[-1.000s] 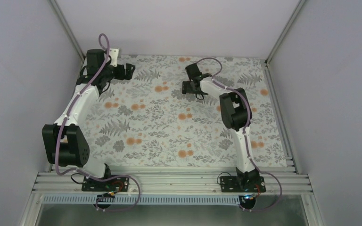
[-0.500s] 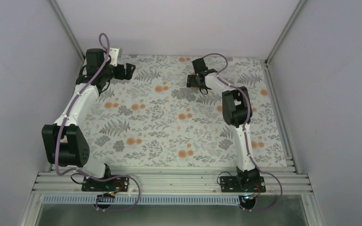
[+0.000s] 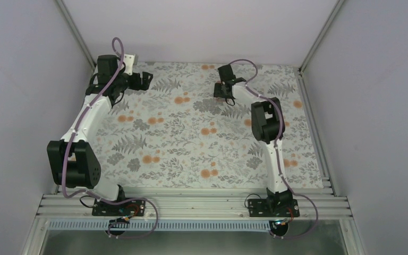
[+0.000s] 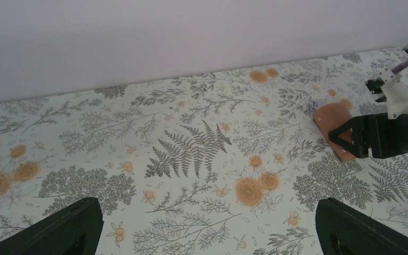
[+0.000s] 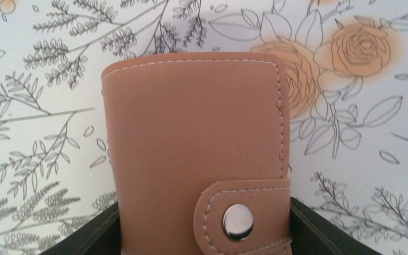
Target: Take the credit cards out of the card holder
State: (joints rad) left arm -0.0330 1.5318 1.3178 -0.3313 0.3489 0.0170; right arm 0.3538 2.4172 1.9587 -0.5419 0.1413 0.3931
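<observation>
Reddish-brown leather with pale stitching fills the right wrist view. The card holder [image 5: 191, 138] lies flat on the flower-printed tabletop [image 5: 350, 133]. It is folded shut, and its tab is fastened by a silver snap [image 5: 238, 221] at the 5 o'clock corner of that view. The right claw [image 5: 204, 210] straddles the holder's near end, with one black finger close against each long edge. The fingers most likely press on the holder rather than merely flank it.

From above, this claw sits toward 1 o'clock on the tabletop, near the back wall [image 3: 202, 32], and it hides the holder in that view. The left claw [image 4: 207, 202] hangs over the 11 o'clock corner, spread wide above the leaf-and-flower print. In its wrist view the holder shows at 3 o'clock, well apart from the left claw, with the right claw's black fingers covering its lower end.
</observation>
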